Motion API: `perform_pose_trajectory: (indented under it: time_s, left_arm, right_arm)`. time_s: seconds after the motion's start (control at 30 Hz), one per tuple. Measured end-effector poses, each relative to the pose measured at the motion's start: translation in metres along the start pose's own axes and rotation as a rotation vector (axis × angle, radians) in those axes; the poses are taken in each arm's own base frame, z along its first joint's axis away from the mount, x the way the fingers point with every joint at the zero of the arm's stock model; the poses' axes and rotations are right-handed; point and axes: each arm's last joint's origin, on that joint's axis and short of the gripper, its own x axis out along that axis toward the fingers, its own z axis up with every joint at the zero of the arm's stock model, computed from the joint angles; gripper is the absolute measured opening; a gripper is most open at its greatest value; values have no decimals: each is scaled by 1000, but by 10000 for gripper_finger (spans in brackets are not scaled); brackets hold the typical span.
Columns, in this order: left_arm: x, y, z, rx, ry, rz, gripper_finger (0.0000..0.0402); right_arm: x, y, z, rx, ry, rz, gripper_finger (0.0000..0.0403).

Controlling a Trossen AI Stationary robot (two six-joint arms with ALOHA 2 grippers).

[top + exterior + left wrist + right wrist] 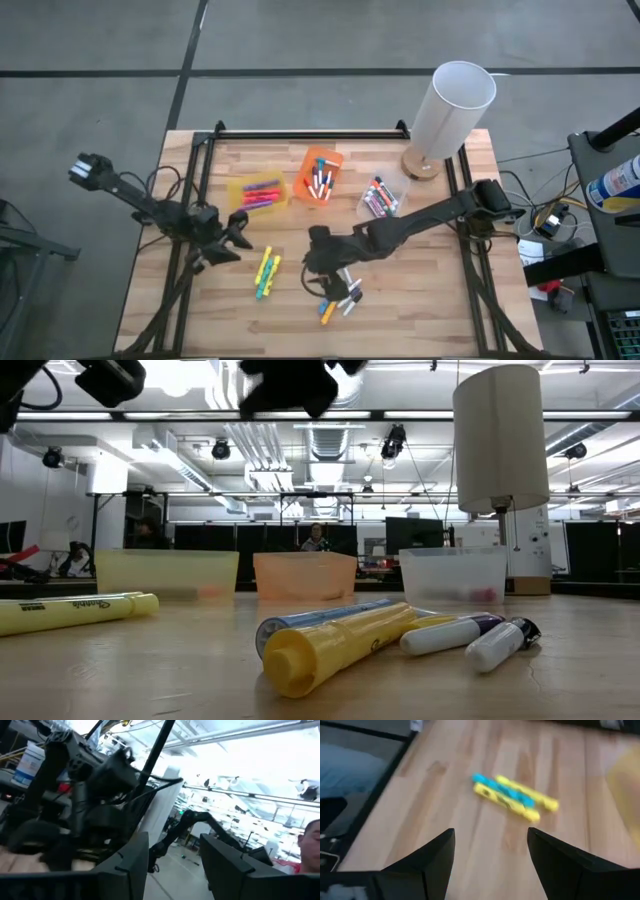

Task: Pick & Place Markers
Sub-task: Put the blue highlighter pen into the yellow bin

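Note:
Three yellow and green markers [267,272] lie side by side on the wooden table, left of centre; the right wrist view shows them as yellow and blue pens [512,797]. A second heap of markers [340,297] lies near the front, close up in the low view [340,640]. My right gripper [312,262] hangs open above the table between the two groups, its fingers [490,837] slanting down with nothing between them. My left gripper [240,228] is at the table's left, open and tipped upward [172,842], holding nothing.
Three bins stand in a row at the back: a yellow bin [258,192] with pink markers, an orange bin [320,175] and a clear bin [380,197] with mixed markers. A white cylinder lamp [450,105] stands at the far right corner. A person [310,840] shows beyond the table.

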Motion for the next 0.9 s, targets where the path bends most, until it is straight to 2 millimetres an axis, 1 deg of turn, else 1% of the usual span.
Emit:
perform_pose_trajectory:
  time_s: [0.17,0.33,0.43,0.5,0.57,0.77,0.87,0.9]
  left_arm:
    - [1,2,-5,2,28,13,170]
    - [2,3,-7,-7,41,16,170]
    - [2,3,-8,-22,44,14,170]
    - [3,2,-9,-27,50,6,170]
    - [3,1,-10,-49,57,-2,170]
    - [8,-7,-2,-38,2,-34,170]
    - [10,-6,-3,-7,9,-18,170]
    - [11,-6,-3,2,8,-7,170]
  right_arm:
    - [0,0,8,-127,-90,0,235]
    - [5,-13,7,-130,-101,-35,235]
    - [17,-18,6,-126,-122,-42,234]
    - [26,-21,0,-122,-103,-38,233]
    - [34,-23,1,-122,-132,-40,233]
    - [67,-27,-19,-200,-69,4,233]
    - [76,-28,-22,-259,-51,6,233]
    - [78,-28,-19,-276,-64,3,233]
